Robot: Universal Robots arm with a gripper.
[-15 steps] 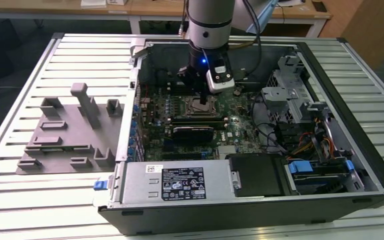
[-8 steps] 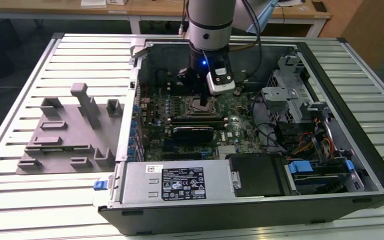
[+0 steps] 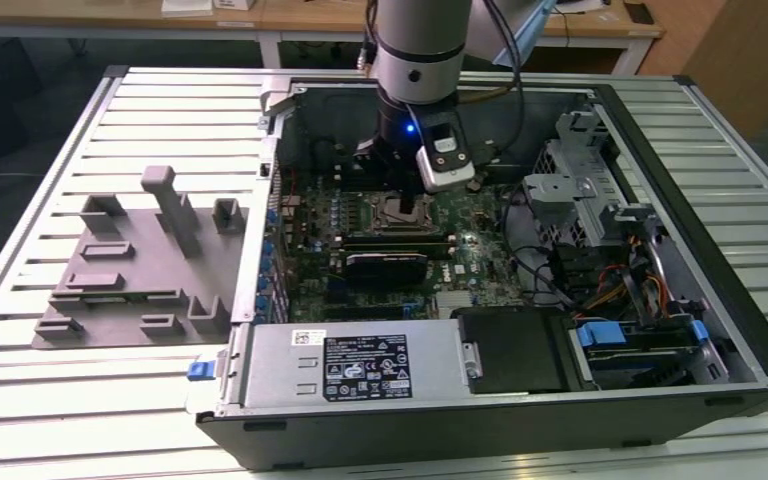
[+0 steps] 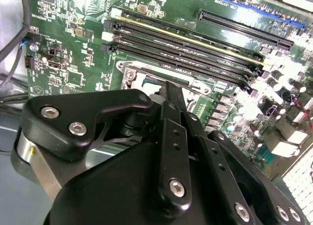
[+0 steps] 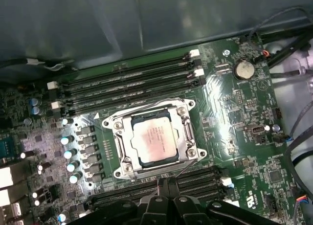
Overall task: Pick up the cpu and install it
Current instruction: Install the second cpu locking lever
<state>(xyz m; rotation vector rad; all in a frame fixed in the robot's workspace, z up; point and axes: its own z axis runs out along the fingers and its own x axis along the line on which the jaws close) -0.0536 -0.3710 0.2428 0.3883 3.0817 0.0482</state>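
Green motherboard point(image 5: 234, 117) cradles the shiny silver-topped cpu point(image 5: 154, 142) in its socket; claw point(image 5: 164, 186) clenched, empty.

No text can be read anywhere. The power supply point(image 3: 277, 375) carries a black label point(image 3: 365, 367) with white print and symbols too small to make out, and a small white sticker point(image 3: 307, 337) sits just left of that label. In the first wrist view, the cpu point(image 5: 154, 140) bears faint print on its metal top and the motherboard point(image 5: 239, 112) has tiny white markings, all illegible.
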